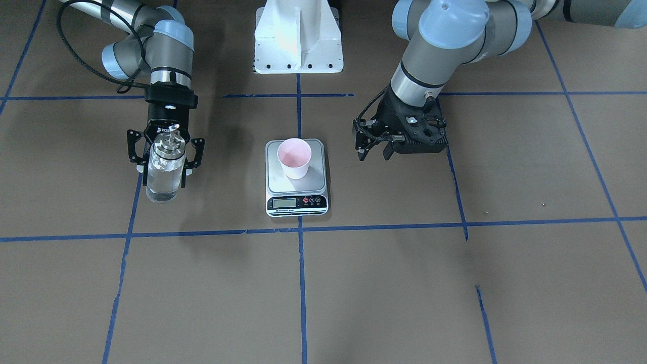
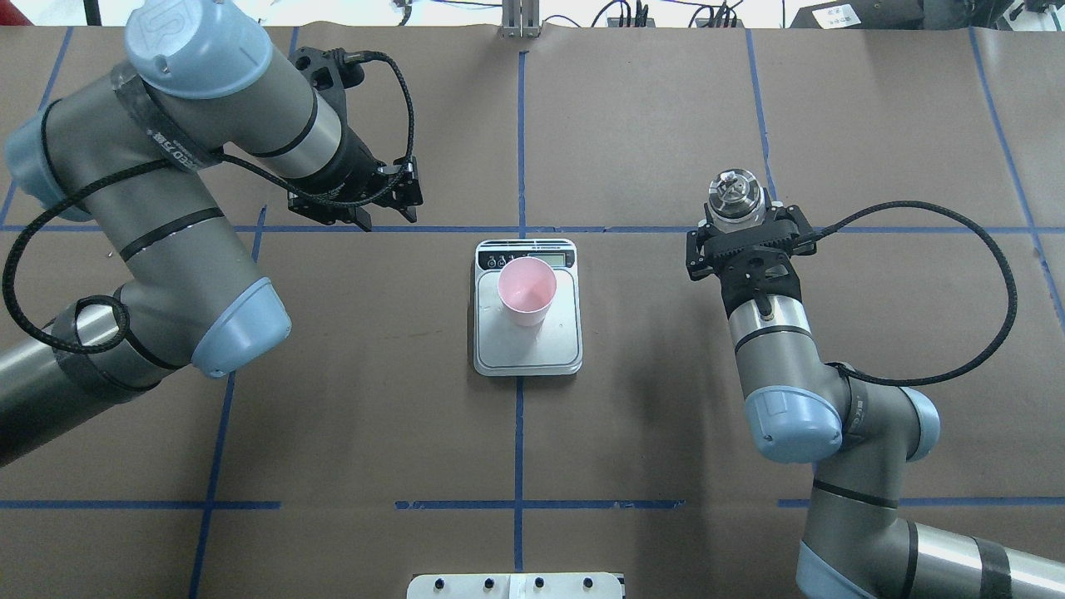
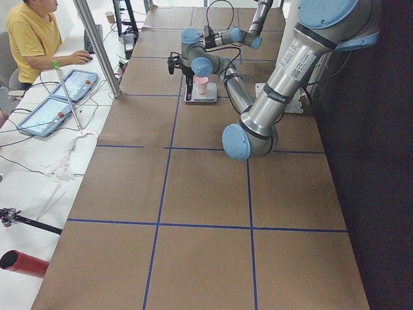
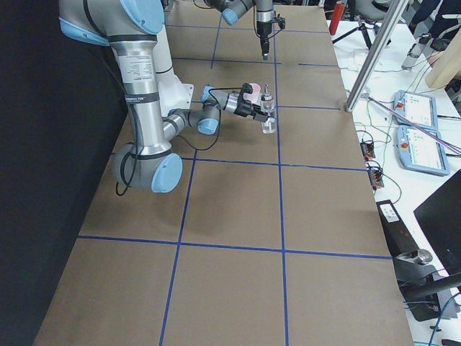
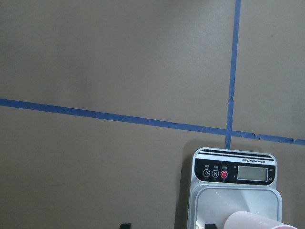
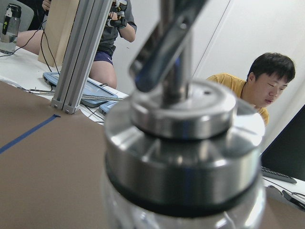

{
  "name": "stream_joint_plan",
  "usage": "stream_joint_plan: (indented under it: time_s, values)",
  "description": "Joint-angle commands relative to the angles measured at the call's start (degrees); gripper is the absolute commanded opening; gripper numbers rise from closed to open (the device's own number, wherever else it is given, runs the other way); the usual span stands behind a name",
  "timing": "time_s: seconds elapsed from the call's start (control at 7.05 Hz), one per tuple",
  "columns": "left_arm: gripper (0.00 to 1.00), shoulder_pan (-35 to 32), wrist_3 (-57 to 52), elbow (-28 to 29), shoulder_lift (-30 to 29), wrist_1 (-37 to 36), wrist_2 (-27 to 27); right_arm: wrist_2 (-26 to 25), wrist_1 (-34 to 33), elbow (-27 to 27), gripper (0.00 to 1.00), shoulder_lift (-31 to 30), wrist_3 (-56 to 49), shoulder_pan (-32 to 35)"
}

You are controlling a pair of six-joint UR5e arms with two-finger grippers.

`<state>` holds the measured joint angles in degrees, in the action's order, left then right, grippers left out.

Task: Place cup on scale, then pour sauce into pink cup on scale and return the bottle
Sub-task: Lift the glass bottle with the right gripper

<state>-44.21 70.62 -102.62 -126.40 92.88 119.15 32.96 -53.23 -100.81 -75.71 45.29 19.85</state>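
the cup (image 1: 294, 157) stands upright on the scale (image 1: 297, 202), inside the edges of the steel platform (image 2: 557, 349), and the scale sits at the middle of the table (image 1: 404, 283) with its display strip (image 5: 234, 172) turned toward the far edge, away from my base. so the first step looks done to me and the pour is what comes next. the bottle (image 1: 164, 177) is in my right gripper (image 1: 166, 162), whose fingers are clamped on either side of the glass below the cap (image 6: 183, 138). its long axis is upright, spout (image 6: 164, 47) on top, and the clear sauce (image 1: 163, 188) is inside it. i cannot tell whether its base is clear of the table. from that hand the cup lies off to my left, toward the table's middle, well apart with bare table between, so i judge the move to be a sideways carry and then a tilt that brings the spout over the rolled rim. my left gripper (image 1: 374, 150) hangs nearer the scale, on the side toward the table's left edge, fingers apart and holding nothing, touching neither scale nor cup. it is the closer hand, but the right one has the bottle. counted: one cup, one scale, one bottle, two grippers. blue tape lines (image 1: 302, 283) cross the table, one running under the scale.
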Motion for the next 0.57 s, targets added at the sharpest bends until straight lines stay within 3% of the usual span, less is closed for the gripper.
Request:
stream_joint_plan:
  time_s: [0.0, 0.28, 0.43]
  values:
    - [0.61, -1.66, -5.54, -0.82, 0.27, -0.42, 0.3, -1.3, -7.8, -0.61, 0.0, 2.84, -1.42, -0.68]
    - [0.61, -3.86, -10.63, -3.35, 4.21, -0.59, 0.39, -2.46, -21.16, -4.28, 0.0, 6.1, -6.34, -1.65]
    - [0.61, -4.65, -12.24, -5.29, 6.15, -0.6, 0.47, -2.55, -21.74, -4.92, 0.0, 6.1, -6.35, -1.92]
